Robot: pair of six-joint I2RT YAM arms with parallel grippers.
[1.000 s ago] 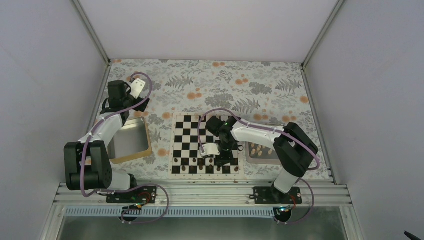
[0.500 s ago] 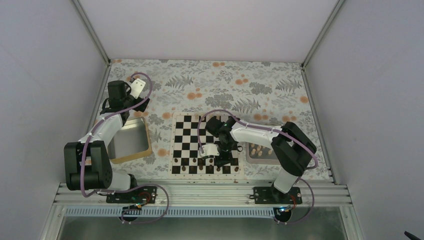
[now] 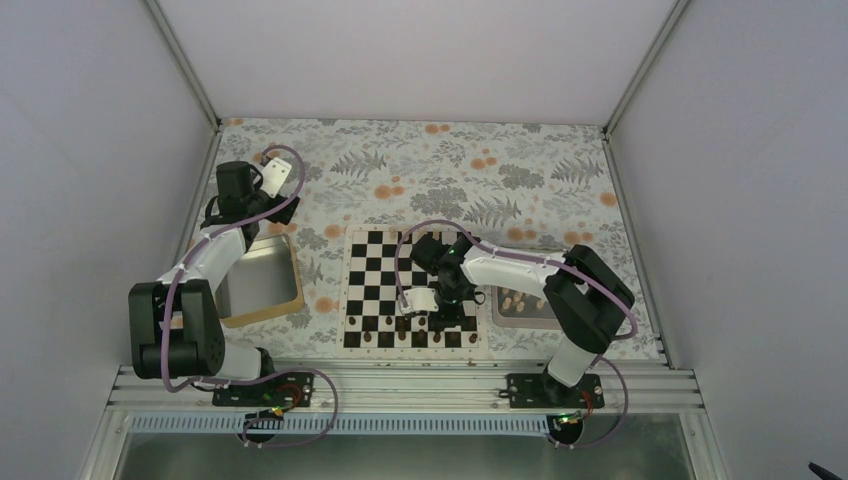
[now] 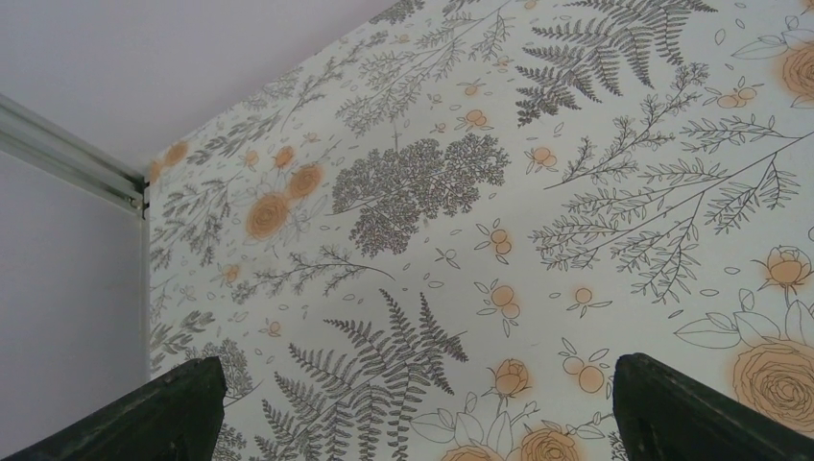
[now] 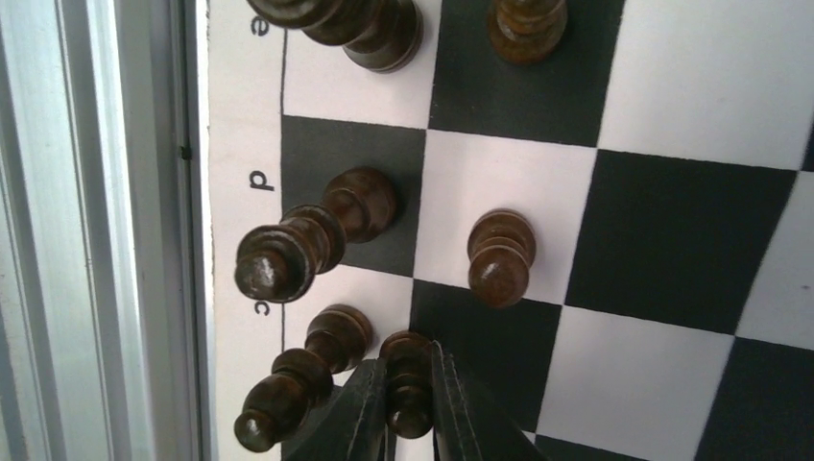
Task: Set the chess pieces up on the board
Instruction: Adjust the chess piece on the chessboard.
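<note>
dark brown pawn (image 5: 410,399): pinched upright in the right tool (image 5: 406,363), on a black square of the c file, second row from the near edge.
right tool: narrowed tight on that pawn, low over the board (image 3: 372,262).
left tool (image 4: 415,370): jaws spread wide, holding nothing, over the flowered surface (image 4: 576,144) at the far left.
done so far: dark back-row men (image 5: 288,259) stand along the near edge, with a few dark pawns (image 5: 499,254) ahead of them.
pale tan chess pieces (image 3: 517,299): lying in the tray (image 3: 525,322) just right of the board, none seen on its squares.
left to do: by the look of it, the remaining dark pawns and the whole tan side.
</note>
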